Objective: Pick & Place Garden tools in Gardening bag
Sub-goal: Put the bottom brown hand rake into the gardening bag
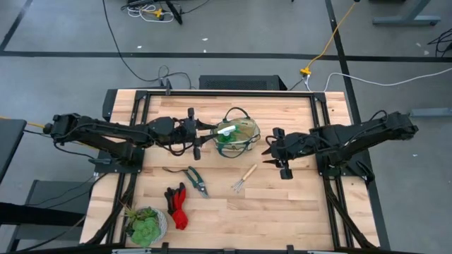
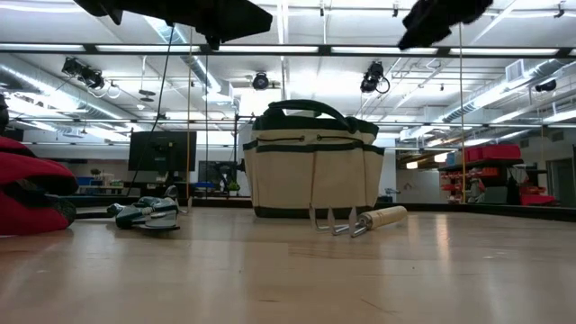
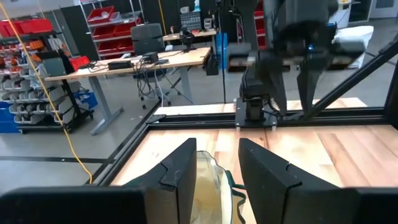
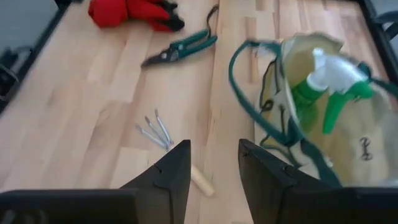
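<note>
- Left jaws (image 1: 197, 134): parted, nothing between the fingers (image 3: 177, 177); they hang above the bench (image 1: 296, 204), just beside the gardening bag (image 1: 238, 134), on its left-arm side.
- Right jaws (image 1: 272, 150): likewise parted and empty, raised off the bench just beside the bag's opposite side; fingers (image 4: 174, 171) sit over the gap between bag and hand fork.
- Gardening bag lies between the two jaws, upright, mouth open, dark green handles looped above the rim. A green spray piece with white handle (image 1: 227, 131) lies inside it.
- Hand fork (image 1: 244, 178): wooden handle, metal tines, flat on the bench near the right jaws, on their near-edge side, apart from the bag.
- Pruning shears (image 1: 195, 179): green handles, flat on the bench, near the left jaws, toward the front edge.
- Red-and-black gloves (image 1: 177, 205): heaped beyond the shears, well apart from both jaws.
- Potted plant (image 1: 145, 226): at the front corner on the left arm's side, farthest from the jaws.
</note>
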Tool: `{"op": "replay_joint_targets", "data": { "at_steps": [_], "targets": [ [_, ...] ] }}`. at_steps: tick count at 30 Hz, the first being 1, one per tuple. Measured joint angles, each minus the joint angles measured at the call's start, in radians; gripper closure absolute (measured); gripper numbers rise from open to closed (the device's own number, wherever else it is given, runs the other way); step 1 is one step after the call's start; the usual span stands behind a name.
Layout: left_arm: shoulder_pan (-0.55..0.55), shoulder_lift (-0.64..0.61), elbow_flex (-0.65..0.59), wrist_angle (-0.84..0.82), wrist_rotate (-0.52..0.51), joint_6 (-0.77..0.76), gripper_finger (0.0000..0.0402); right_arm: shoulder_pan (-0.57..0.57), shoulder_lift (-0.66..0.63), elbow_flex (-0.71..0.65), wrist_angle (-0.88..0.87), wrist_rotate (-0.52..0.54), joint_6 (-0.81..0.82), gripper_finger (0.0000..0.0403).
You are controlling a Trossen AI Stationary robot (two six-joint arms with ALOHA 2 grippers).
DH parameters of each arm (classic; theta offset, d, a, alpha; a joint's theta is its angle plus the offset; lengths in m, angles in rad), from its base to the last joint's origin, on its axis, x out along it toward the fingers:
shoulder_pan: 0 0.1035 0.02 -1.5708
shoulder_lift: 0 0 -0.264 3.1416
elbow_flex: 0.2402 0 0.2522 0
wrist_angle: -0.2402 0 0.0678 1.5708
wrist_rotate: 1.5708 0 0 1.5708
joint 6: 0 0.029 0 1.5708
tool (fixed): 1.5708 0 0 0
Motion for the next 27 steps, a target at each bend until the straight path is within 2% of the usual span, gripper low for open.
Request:
{"op": "replay_joint_targets", "data": {
  "at_steps": [13,22,27],
  "targets": [
    [-0.003,0.0,0.0,-0.034,0.0,-0.026,0.0275,-0.004,0.0,-0.179,0.134,0.002,0.009,0.0268],
    [-0.006,0.0,0.0,-0.04,0.0,-0.027,0.0275,-0.005,0.0,-0.193,0.169,-0.021,0.051,0.0265],
    [-0.006,0.0,0.0,-0.04,0.0,-0.027,0.0275,-0.025,0.0,-0.193,0.181,-0.052,0.086,0.0242]
  ]
}}
